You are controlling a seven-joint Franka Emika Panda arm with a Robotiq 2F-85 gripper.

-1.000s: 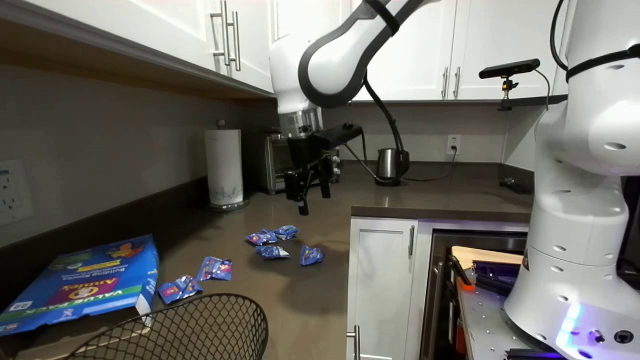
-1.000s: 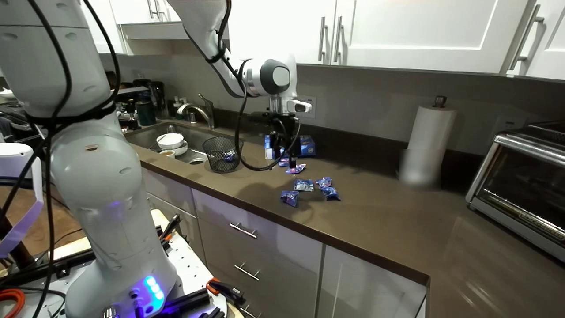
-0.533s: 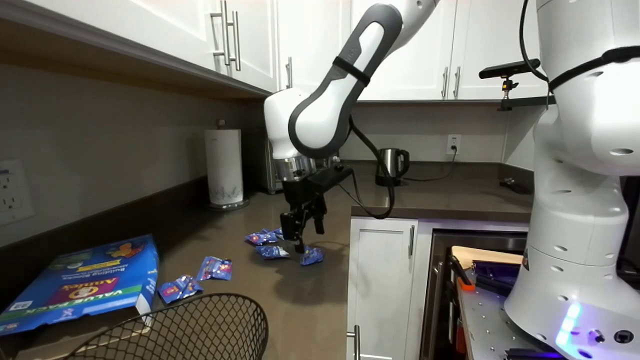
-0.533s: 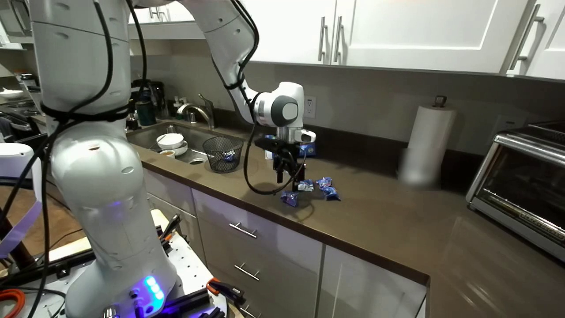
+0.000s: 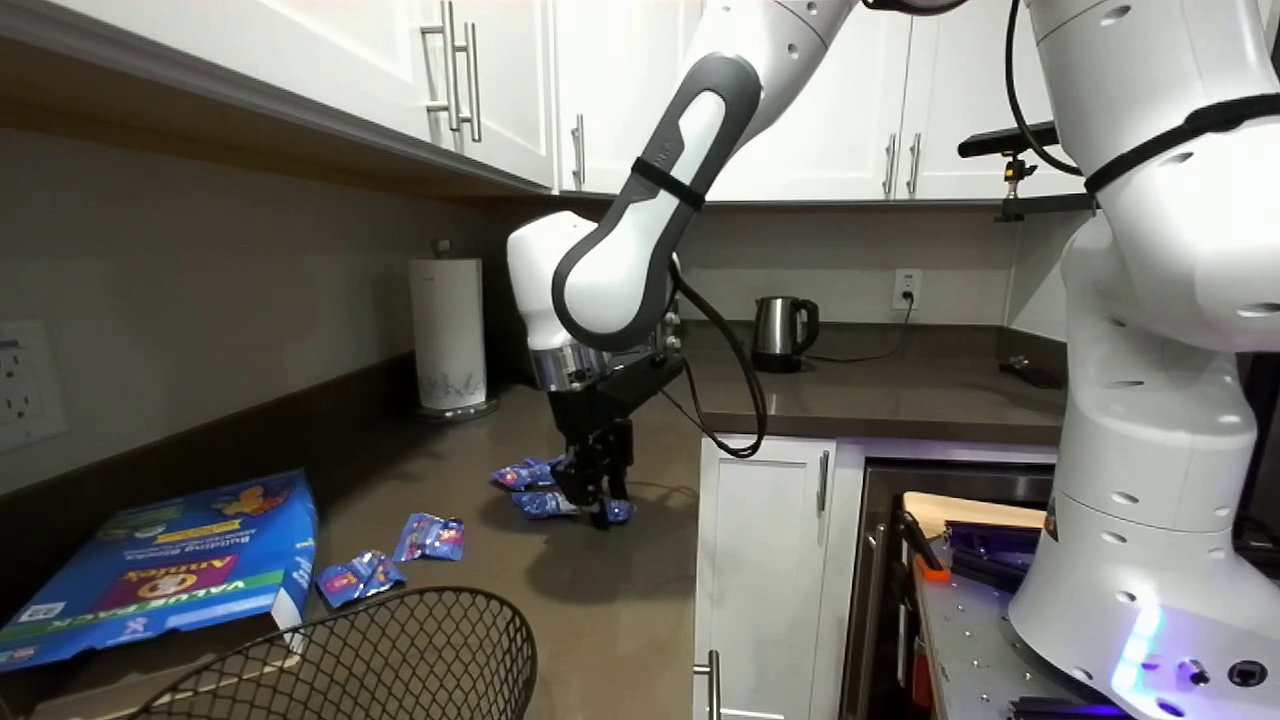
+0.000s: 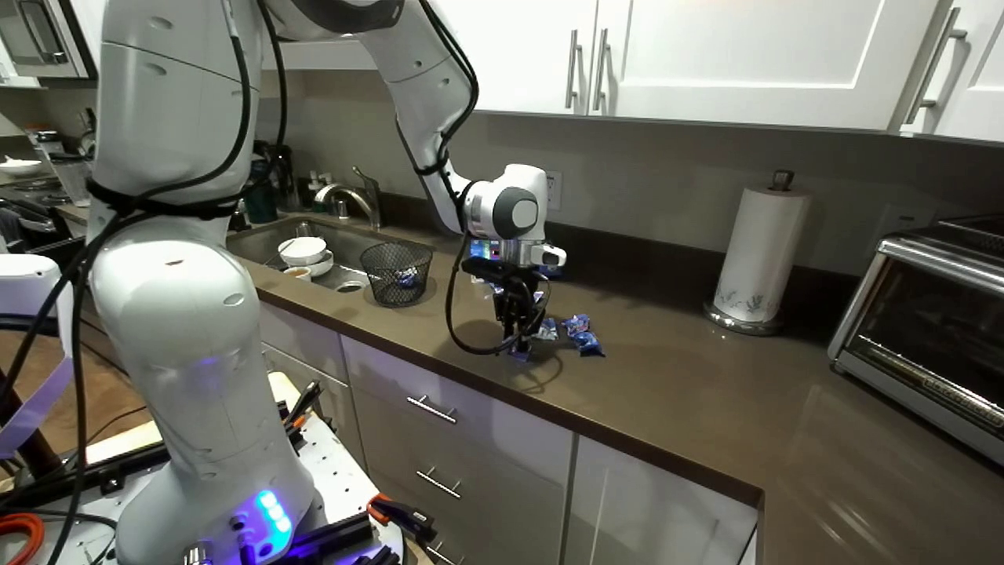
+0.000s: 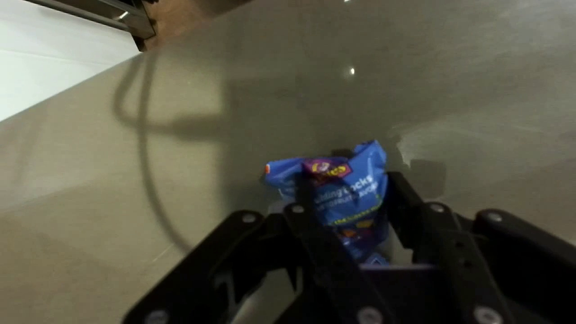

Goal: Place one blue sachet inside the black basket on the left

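Evidently, the work stood at the grasp; lift, carry and release remained. The sachet (image 7: 351,198) lay on the counter (image 6: 674,377) between the fingers of the gripper (image 7: 352,185), which stood narrow about it; whether it gripped could not be told. Spare packets (image 5: 545,503) lay just beside the sachet, cramping that side. The counter's front edge ran near it. Well apart from the sachet stood the basket (image 6: 384,287), a blue packet (image 6: 408,278) visible through its mesh; the likely route followed the counter, with height needed over the rim.
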